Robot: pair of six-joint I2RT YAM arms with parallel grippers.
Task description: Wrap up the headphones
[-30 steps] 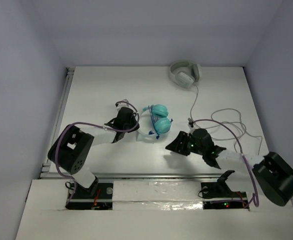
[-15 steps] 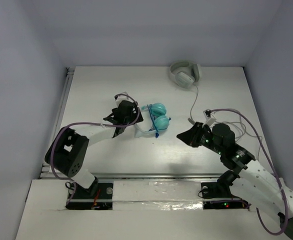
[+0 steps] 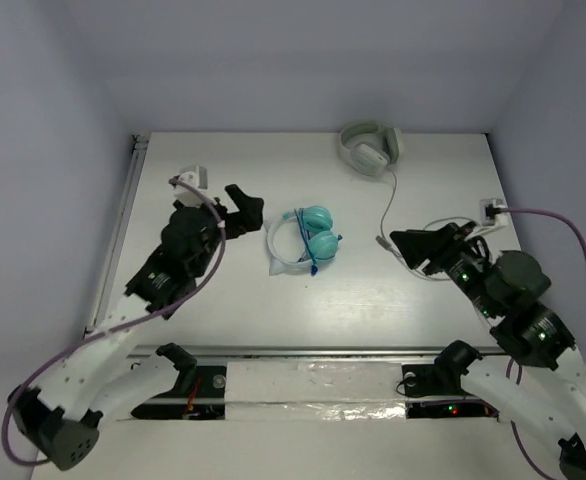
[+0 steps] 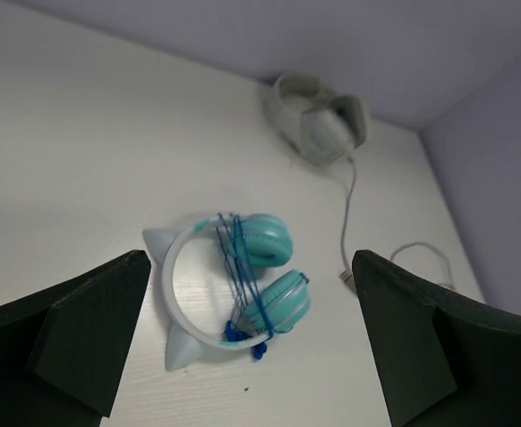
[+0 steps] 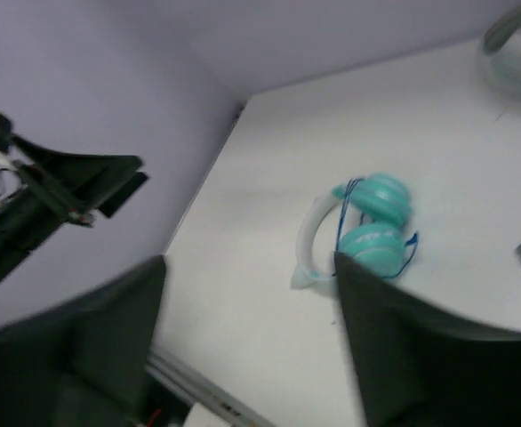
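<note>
Headphones (image 3: 306,240): flat on table (image 3: 373,295), mid-table and slightly left of centre, nothing touching them. Teal ear cups (image 4: 269,267) side by side on the right, pale headband (image 4: 173,285) arcing out to the left, with two pointed tabs on the band. Thin blue cable (image 4: 238,267) in several strands across band and cups, loose blue end at the near edge of the cups.

Left gripper (image 3: 245,208): just left of the headphones, apart from them, tips aimed right. Jaws spread wide, nothing between them. In the left wrist view, looking down on the headphones from above, framed between the two fingers (image 4: 83,338). Left arm running from its base at near left, up along the left side of the table, wrist angled towards the centre.

Right gripper (image 3: 409,245): well right of the headphones, tips aimed left at them. Jaws apart with a clear gap, holding nothing. Right wrist view blurred, headphones visible between the fingers (image 5: 412,347). Right arm bent up from its base along the right side.

Larger grey-white headphones (image 3: 370,148) at the far edge, right of centre, well apart from the teal pair. Grey cable (image 3: 390,200) trailing towards the near side, looping by the right gripper.
</note>
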